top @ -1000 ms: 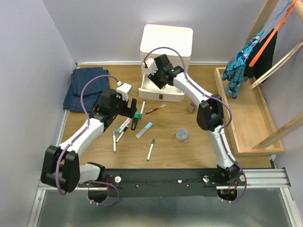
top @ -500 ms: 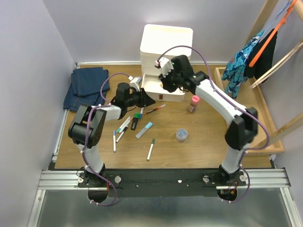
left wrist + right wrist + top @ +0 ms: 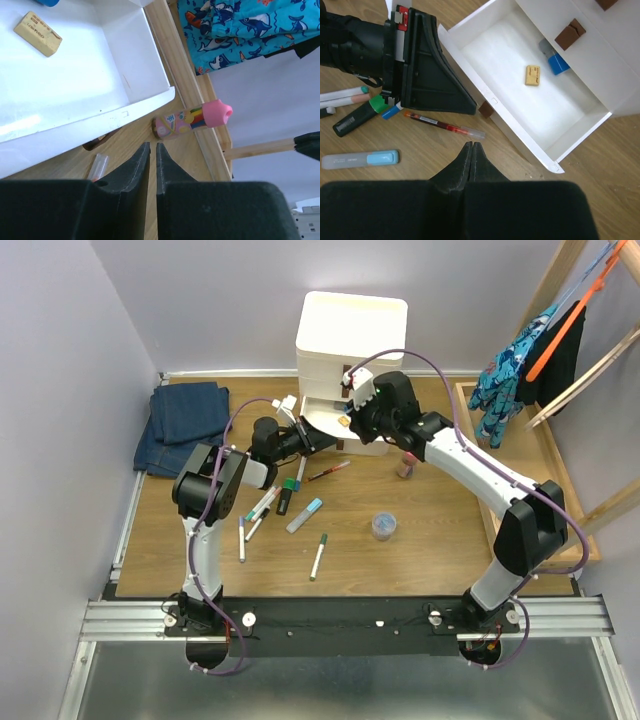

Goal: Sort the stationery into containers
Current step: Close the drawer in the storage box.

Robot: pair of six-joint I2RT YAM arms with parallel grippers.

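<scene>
- Stationery lies loose on the table at centre-left of the top view, below the open drawer. An eraser already sits inside the drawer.
- Left gripper: fingers nearly together with a sliver of gap, nothing held.
- Red pen, my likely next pick, lies just below the left gripper's tips in the right wrist view. Its long axis runs upper left to lower right, and its clear end is near the drawer handle.
- Right gripper: fingers pressed together, empty, tips pointing at that clear end. I judge the left gripper nearer at table level.
- Jar stands apart, lower right of centre.
- Drawer interior is partly covered in the top view, and I cannot tell fingertip height above the table.
</scene>
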